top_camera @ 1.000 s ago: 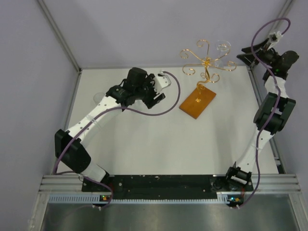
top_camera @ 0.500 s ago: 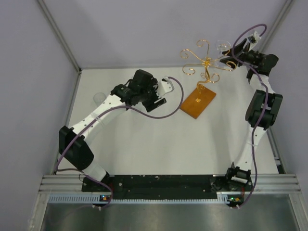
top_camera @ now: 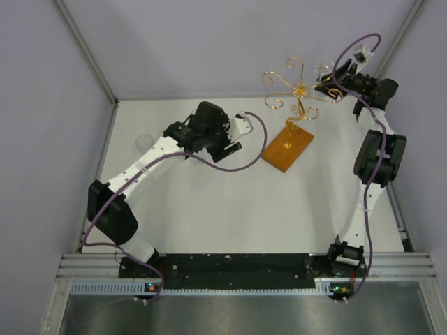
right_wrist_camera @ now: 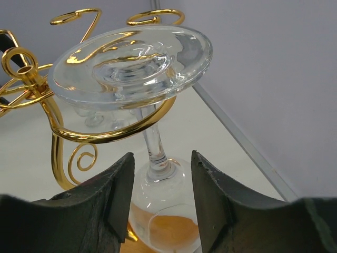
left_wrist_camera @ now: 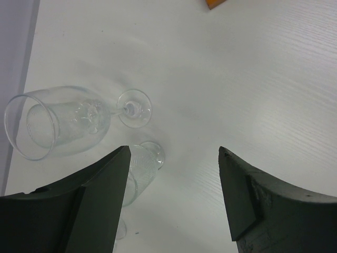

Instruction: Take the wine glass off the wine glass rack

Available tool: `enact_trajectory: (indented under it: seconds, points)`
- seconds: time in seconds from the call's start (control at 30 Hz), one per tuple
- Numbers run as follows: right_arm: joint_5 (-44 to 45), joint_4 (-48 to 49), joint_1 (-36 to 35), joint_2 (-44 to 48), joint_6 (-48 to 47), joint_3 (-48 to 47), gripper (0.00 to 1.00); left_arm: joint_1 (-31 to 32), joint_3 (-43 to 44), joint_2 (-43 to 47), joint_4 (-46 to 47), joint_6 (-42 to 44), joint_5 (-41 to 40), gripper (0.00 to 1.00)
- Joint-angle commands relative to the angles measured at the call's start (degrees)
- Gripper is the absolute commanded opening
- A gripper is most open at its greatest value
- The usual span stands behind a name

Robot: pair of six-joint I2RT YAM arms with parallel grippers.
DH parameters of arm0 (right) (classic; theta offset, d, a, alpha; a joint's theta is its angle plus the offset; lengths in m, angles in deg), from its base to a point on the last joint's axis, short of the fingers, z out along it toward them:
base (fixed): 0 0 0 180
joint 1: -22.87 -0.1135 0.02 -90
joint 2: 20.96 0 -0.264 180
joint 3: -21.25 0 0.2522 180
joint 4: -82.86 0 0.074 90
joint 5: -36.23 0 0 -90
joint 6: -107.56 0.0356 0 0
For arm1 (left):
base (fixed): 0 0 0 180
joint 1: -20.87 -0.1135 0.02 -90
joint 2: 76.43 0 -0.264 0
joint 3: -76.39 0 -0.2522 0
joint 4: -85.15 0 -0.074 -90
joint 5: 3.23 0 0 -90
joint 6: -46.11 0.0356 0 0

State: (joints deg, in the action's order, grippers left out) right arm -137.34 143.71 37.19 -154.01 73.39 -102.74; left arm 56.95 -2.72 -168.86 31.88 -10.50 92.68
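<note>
Currently wine glass (right_wrist_camera: 154,150) is hanging inverted on wine glass rack (right_wrist_camera: 68,135), stem sitting between right gripper's (right_wrist_camera: 161,176) narrowed jaws, contact unclear.

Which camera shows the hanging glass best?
The right wrist view: the wine glass fills it, hanging upside down from the wine glass rack. The top view shows only a faint glint; the left wrist view misses it.
</note>
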Motion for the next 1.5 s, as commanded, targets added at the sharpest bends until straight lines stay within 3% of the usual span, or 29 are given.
enact_trajectory:
  seconds: [0.0,0.37,0.47,0.53,0.7,1.0,1.27,1.47]
  points:
    - [-0.89,11.52,-0.88,0.69,1.47,0.37,0.45,0.40,1.72,0.14,2.24,0.19,-1.16,0.73]
    - [-1.07,13.11,-1.76,0.78,2.70,0.11,0.27,0.66,0.50,0.49,2.42,0.01,-1.52,0.73]
    - [-1.94,13.28,-1.67,1.04,3.23,-0.33,0.08,0.66,0.23,0.31,2.77,-0.08,-1.43,0.73]
    - [-1.86,14.68,-1.41,1.39,4.19,-0.16,0.00,0.66,0.06,0.31,3.03,-0.16,-1.25,0.73]
    - [1.39,14.34,0.26,3.59,1.49,1.95,0.00,0.66,-0.47,0.40,4.00,-0.34,-0.99,0.73]
    - [5.26,-1.74,1.67,13.17,-19.53,11.18,0.00,0.66,-1.96,1.01,5.84,-0.51,-1.17,0.73]
    - [9.04,-1.31,3.08,15.10,-19.80,13.20,0.00,1.01,-3.64,1.63,7.25,-0.87,-0.99,0.73]
    - [10.27,5.02,2.99,14.75,-13.39,13.55,0.00,1.02,-4.25,1.89,7.43,-0.78,-1.17,0.73]
